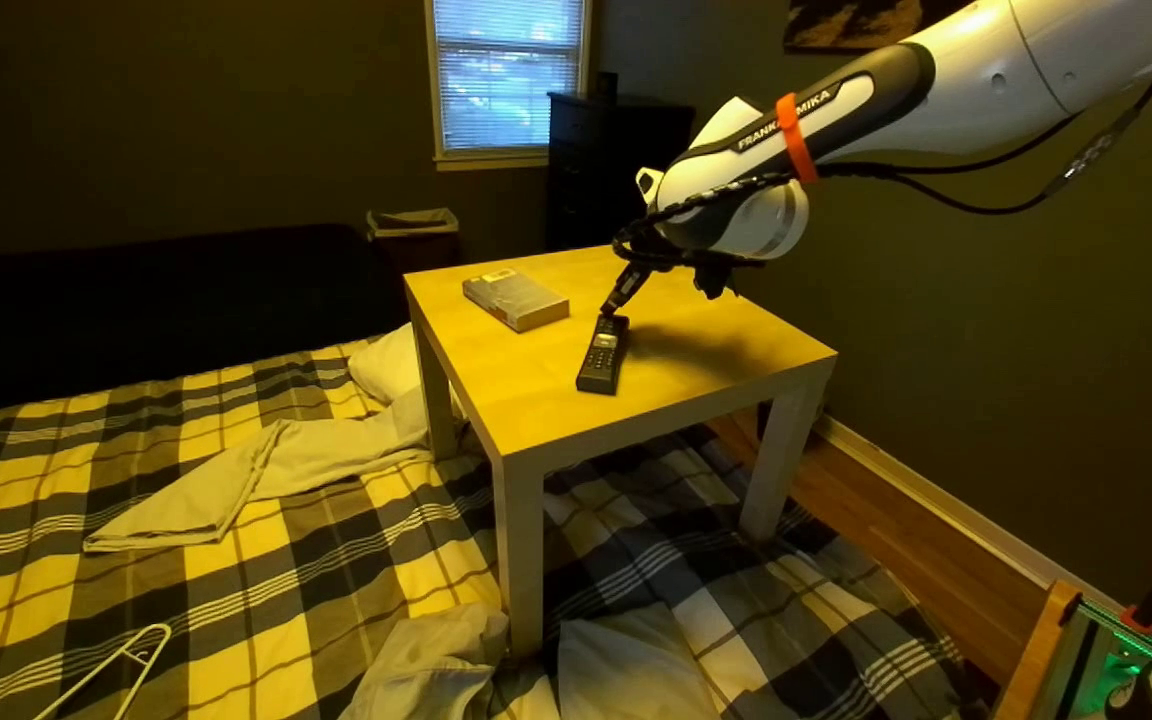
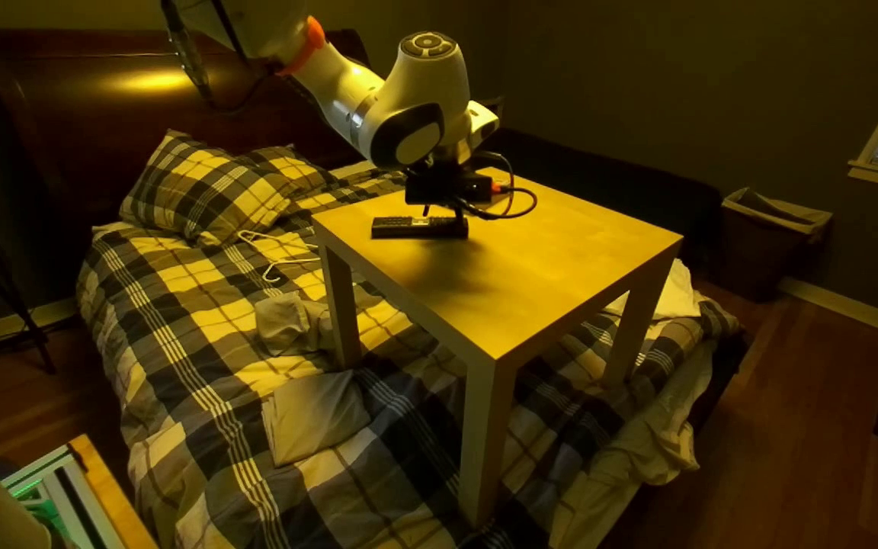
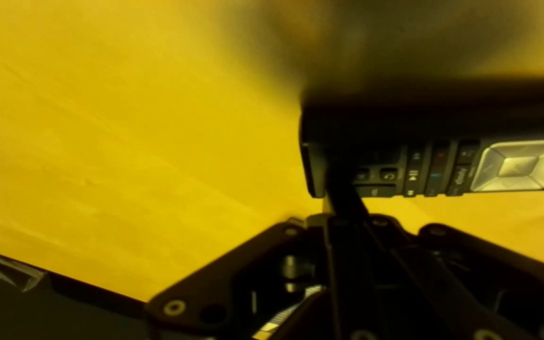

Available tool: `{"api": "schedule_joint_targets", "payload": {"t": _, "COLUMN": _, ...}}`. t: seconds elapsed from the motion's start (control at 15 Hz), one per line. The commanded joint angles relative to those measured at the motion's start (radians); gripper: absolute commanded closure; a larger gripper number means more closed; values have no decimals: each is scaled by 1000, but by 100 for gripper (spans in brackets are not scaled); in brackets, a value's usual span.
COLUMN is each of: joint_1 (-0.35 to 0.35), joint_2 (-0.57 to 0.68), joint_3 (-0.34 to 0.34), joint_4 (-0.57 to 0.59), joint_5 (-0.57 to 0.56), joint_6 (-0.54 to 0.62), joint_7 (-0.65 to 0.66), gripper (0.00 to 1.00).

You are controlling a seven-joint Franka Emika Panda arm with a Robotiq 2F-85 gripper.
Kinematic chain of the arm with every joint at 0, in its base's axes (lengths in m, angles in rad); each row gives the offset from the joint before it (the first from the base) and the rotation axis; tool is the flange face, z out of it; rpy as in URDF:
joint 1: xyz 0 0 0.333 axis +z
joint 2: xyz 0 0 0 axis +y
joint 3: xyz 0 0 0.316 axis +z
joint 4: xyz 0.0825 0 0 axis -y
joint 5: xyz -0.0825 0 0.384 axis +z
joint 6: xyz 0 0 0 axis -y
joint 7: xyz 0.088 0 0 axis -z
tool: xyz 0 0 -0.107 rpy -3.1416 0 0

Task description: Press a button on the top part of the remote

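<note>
In an exterior view, the slim black remote (image 1: 602, 358) lies on a smooth square table (image 1: 521, 390), a flat grey box (image 1: 514, 300) nearby, checked bedding (image 1: 236, 590) beneath. In an exterior view, the glossy white arm (image 2: 430, 82) blocks part of the table; rumpled cloth (image 2: 285, 324) lies beside a boxy leg (image 2: 341, 313). In the wrist view, the gripper (image 3: 340, 177), fingers together, overlaps the remote's end, near small buttons (image 3: 388, 175) and a faceted silver pad (image 3: 520, 166); contact is unclear.

dim, yellow | window (image 1: 508, 75) bluish | tabletop (image 2: 546, 267) part-shadowed | wrist view partly blurred
</note>
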Motion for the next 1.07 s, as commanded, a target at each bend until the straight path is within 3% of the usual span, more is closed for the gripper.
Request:
{"api": "schedule_joint_targets", "payload": {"t": 0.0, "joint_1": -29, "joint_2": 24, "joint_3": 37, "joint_4": 21, "joint_5": -2, "joint_6": 16, "joint_7": 22, "gripper": 100}}
{"api": "schedule_joint_targets", "payload": {"t": 1.0, "joint_1": -54, "joint_2": 47, "joint_3": 64, "joint_4": 39, "joint_5": -4, "joint_6": 25, "joint_7": 42, "gripper": 100}}
